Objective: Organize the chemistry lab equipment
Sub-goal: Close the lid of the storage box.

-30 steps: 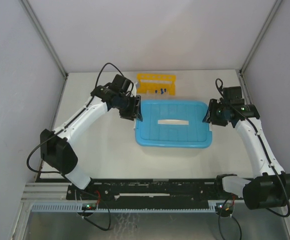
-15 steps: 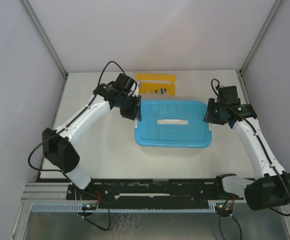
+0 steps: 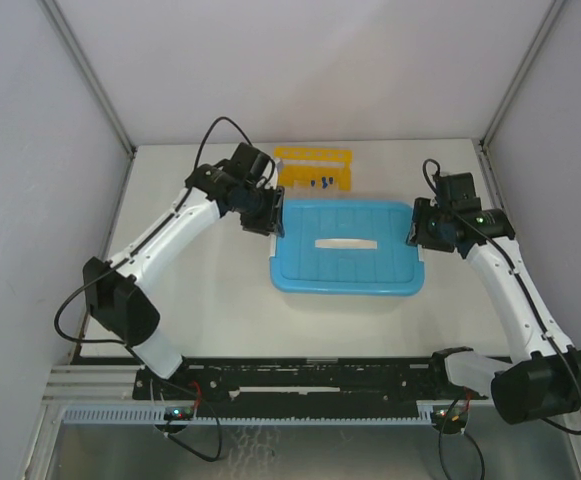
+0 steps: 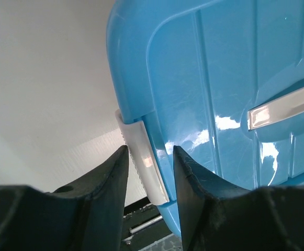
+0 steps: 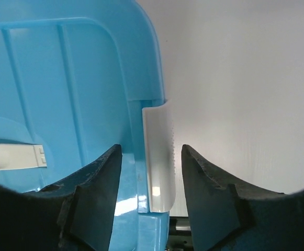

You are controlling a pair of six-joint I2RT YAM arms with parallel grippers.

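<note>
Chemistry gear barely sorted: blue rectangular plastic lid (image 3: pixel 344 246) on, my 2 grippers, L (image 4: pixel 148 157) & R (image 5: pixel 149 157), spread astride white latches (image 5: pixel 159 157), tubes in yellow plastic rack (image 3: pixel 313 167).

No legible txt or labels anywhere.

Tool (image 4: pixel 149 162) astride white latch (image 4: pixel 141 159), blue lid (image 4: pixel 220 68).

Glossy blue plastic lid (image 4: pixel 230 73) (ribbed white clip (image 5: pixel 159 157)) on a matt table (image 3: pixel 200 300).
</note>
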